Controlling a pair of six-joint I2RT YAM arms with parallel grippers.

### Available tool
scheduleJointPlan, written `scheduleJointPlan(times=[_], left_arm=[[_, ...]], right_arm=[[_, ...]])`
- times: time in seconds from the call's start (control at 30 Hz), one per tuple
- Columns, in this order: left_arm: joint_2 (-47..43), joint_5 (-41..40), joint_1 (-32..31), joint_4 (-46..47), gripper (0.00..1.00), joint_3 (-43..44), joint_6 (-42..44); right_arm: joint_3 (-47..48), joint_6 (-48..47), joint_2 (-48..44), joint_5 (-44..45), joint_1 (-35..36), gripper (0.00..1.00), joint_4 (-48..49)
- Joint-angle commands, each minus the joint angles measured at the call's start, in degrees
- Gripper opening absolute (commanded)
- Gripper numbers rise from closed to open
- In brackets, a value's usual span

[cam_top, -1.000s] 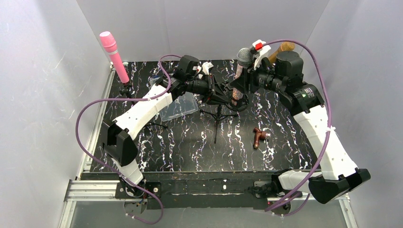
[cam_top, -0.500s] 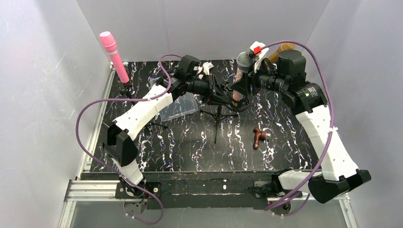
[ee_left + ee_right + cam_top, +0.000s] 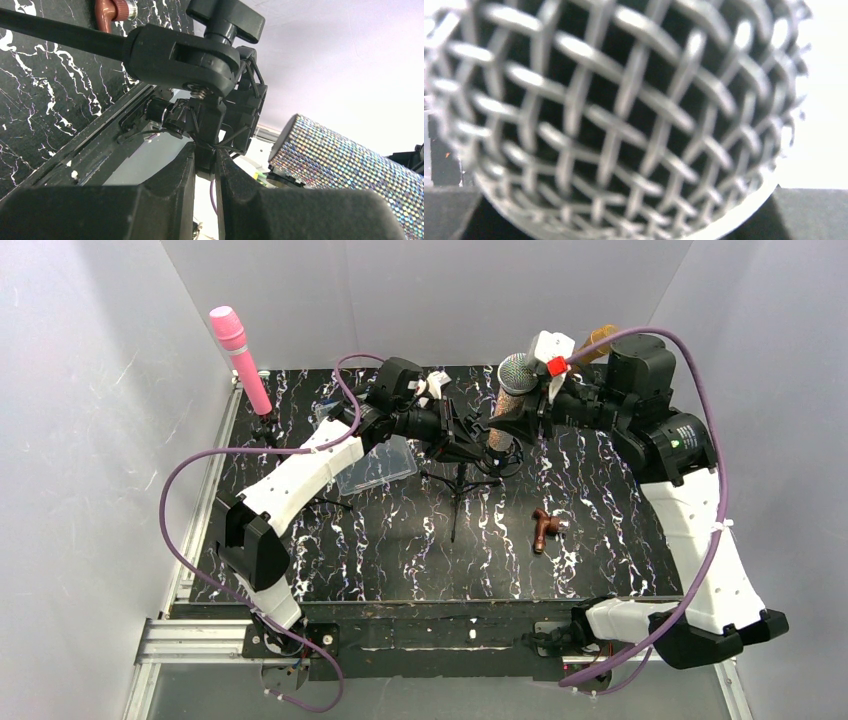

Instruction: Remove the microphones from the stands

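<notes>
Position report. The stand point(image 3: 458, 478) is on the table point(image 3: 380, 560), centre, towards the back. My left gripper point(image 3: 455, 435) is at its head, from the left. My right gripper point(image 3: 528, 412) is on the microphone point(image 3: 512, 375), from the right. The microphone leans over the stand's head, lower end at the clip; whether it is seated, I cannot tell. A plastic container point(image 3: 385, 462) lies left of the stand, under my left arm. A small tap-shaped fitting point(image 3: 545, 528) lies right of the stand, nearer me. A second microphone point(image 3: 240, 355) stands in the far-left corner.
</notes>
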Motion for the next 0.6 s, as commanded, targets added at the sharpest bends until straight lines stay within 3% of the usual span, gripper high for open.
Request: scheduleJointPlan(times=[0.0,0.13,0.2,0.57], left_arm=[[1.6,-3.2,-0.2,-11.3,0.0,-1.5,1.8],[1.8,-2.9,-0.2,-10.6,0.0,-0.5,2.3],[1.9,-2.8,-0.2,-10.2,0.0,-0.1,3.3],[2.3,0.4,0.0,-6.2,0.0,4.7,11.5]], right_arm=[[-2.2,7.3,-1.8,8.2,0.0,0.01,7.6],[-3.5,17.5,-4.2,23.6,-0.2,0.01,11.7],[-3.7,20.4,-5.4,27.2,-0.9,0.01,11.9],[-9.0,21.6,-11.3,28.0,-4.5,0.01,9.7]])
